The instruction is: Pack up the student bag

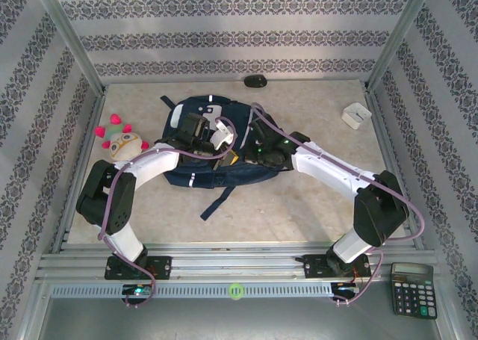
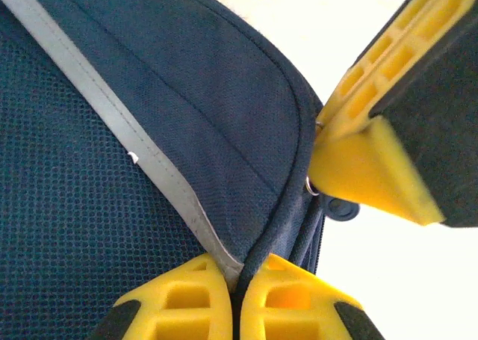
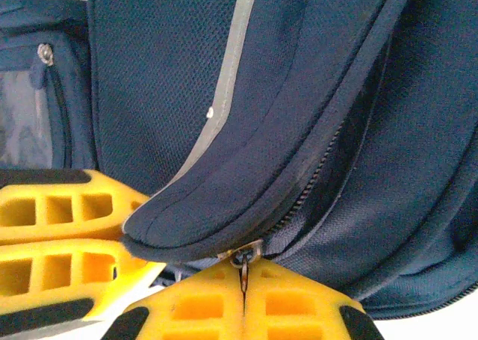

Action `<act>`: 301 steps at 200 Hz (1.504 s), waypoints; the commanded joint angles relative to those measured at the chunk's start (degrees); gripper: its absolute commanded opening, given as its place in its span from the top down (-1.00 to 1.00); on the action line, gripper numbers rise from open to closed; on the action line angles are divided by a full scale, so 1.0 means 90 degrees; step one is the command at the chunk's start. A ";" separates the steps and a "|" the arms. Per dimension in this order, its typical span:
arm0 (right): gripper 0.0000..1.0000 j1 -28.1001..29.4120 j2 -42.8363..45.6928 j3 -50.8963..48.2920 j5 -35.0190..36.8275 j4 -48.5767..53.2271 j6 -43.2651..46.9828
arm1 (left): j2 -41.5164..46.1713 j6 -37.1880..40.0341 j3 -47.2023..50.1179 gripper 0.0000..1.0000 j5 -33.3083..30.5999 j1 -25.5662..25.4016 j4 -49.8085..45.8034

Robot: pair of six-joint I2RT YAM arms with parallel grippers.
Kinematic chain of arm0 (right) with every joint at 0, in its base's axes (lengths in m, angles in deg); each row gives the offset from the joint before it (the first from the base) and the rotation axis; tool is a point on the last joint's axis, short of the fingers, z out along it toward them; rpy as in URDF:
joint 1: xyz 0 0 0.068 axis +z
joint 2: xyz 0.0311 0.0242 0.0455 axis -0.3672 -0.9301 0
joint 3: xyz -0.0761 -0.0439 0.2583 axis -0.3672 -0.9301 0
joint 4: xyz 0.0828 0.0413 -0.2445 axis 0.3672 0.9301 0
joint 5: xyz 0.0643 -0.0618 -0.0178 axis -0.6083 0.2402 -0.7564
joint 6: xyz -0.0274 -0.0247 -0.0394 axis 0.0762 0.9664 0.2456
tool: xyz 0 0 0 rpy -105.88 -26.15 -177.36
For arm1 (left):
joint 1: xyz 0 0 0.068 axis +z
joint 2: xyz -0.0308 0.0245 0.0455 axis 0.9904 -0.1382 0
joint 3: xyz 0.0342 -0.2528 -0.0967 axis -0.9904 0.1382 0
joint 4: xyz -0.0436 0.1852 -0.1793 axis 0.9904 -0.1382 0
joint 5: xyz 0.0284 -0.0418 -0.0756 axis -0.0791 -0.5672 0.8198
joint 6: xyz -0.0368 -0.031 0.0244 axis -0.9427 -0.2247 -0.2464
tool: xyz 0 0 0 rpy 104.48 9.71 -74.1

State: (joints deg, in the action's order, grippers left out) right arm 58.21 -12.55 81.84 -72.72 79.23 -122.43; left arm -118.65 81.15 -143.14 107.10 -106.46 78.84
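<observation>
While the student bag [image 1: 196,174] lay at the middle of the table [image 1: 306,209], your left tool [image 2: 237,279] pinched its flap edge [image 2: 297,104] and your right tool [image 3: 243,279] clamped tight on the zipper pull [image 3: 243,258].

The student bag [image 1: 239,172] lies in the middle of the table [image 1: 299,205]. A soft toy [image 1: 124,144] sits just to its left. A small box [image 1: 356,114] is well off to the right, near the back. A calculator [image 1: 412,289] lies at the front right, off the table. The left gripper [image 2: 236,299] and right gripper [image 3: 243,295] meet at the bag's edge, with the right one at the zip pull [image 3: 243,258].
</observation>
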 commanded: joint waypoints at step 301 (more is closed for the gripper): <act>1.00 -0.0961 0.0424 -0.1520 -0.1845 -0.1025 0.2819 | 0.1503 0.1158 0.1034 -0.48 -0.2296 -0.1278 0.0391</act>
State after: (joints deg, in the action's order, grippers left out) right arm 51.13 -10.08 69.21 -87.26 70.82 -96.44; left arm -103.83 98.81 -135.90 93.98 -113.26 71.52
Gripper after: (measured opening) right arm 0.052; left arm 0.739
